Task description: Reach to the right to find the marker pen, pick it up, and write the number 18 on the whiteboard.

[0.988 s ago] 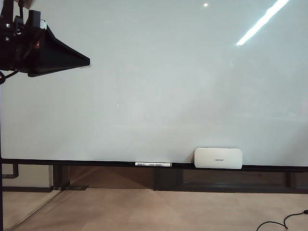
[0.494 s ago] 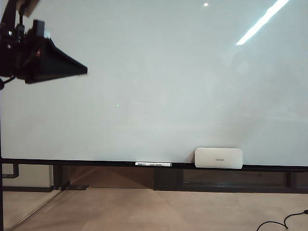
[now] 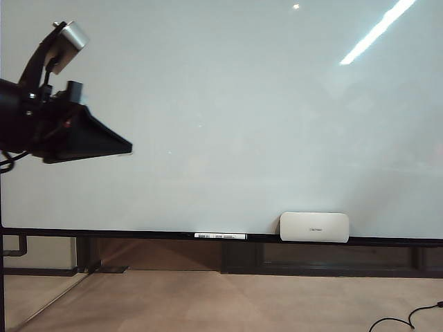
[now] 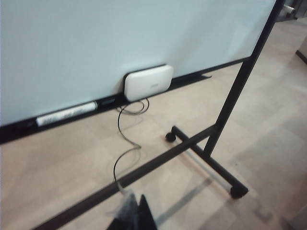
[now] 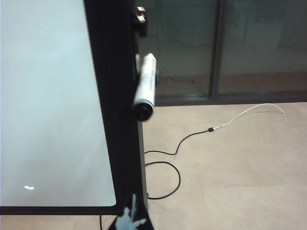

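My left pincer (image 3: 124,146) has dropped lower against the whiteboard (image 3: 228,117) since a second ago; its black wedge tips look pressed together, holding nothing. The white eraser (image 3: 313,227) on the ledge (image 3: 138,234) carries small grey lettering I can't read, as does the labelled pen (image 3: 220,236) beside it. Only the right wrist view shows a marker pen (image 5: 145,87) clipped at the board's black side frame (image 5: 115,96). The right pincer (image 5: 129,219) is closed, empty, out of the exterior view. No 18 is written yet.
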Controlling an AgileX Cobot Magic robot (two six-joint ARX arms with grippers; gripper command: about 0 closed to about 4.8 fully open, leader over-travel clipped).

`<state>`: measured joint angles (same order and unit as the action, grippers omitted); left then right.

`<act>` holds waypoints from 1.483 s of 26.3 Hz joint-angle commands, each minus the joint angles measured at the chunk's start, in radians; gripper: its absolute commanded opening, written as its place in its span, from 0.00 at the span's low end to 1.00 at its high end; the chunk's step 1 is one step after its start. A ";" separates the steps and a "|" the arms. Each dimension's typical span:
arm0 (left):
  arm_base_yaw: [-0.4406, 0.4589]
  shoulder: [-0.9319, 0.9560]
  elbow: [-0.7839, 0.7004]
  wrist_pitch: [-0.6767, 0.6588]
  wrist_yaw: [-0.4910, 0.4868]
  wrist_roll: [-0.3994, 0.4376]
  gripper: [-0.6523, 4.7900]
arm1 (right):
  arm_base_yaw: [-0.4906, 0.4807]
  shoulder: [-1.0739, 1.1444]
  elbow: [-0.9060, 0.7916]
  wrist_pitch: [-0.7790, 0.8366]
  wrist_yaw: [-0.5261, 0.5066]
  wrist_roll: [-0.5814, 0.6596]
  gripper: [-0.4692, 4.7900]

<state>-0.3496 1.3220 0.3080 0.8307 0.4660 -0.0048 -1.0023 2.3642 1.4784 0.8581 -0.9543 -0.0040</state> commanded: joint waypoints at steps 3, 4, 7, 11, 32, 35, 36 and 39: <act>-0.022 0.005 0.003 0.058 -0.037 -0.010 0.11 | 0.000 0.092 0.050 0.158 -0.002 0.119 0.09; -0.022 0.005 0.003 0.057 -0.040 -0.011 0.11 | 0.000 0.106 0.057 0.177 0.003 0.132 0.09; -0.021 0.005 0.003 0.056 -0.044 -0.011 0.11 | 0.005 0.142 0.081 0.217 0.023 0.171 0.09; -0.021 0.005 0.003 0.057 -0.063 -0.014 0.11 | 0.027 0.172 0.125 0.221 0.034 0.179 0.10; -0.019 0.005 0.004 -0.008 -0.084 -0.006 0.11 | 0.087 0.196 0.174 0.147 0.124 0.055 0.42; -0.019 0.005 0.004 -0.008 -0.084 -0.007 0.11 | 0.087 0.196 0.174 0.141 0.133 0.053 0.44; -0.019 0.005 0.004 -0.010 -0.084 -0.007 0.11 | 0.087 0.196 0.174 0.142 0.130 0.053 0.44; -0.019 0.005 0.004 -0.015 -0.084 -0.007 0.11 | 0.087 0.196 0.174 0.143 0.135 0.053 0.46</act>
<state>-0.3687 1.3293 0.3080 0.8112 0.3817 -0.0158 -0.9150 2.5652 1.6489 0.9928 -0.8272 0.0513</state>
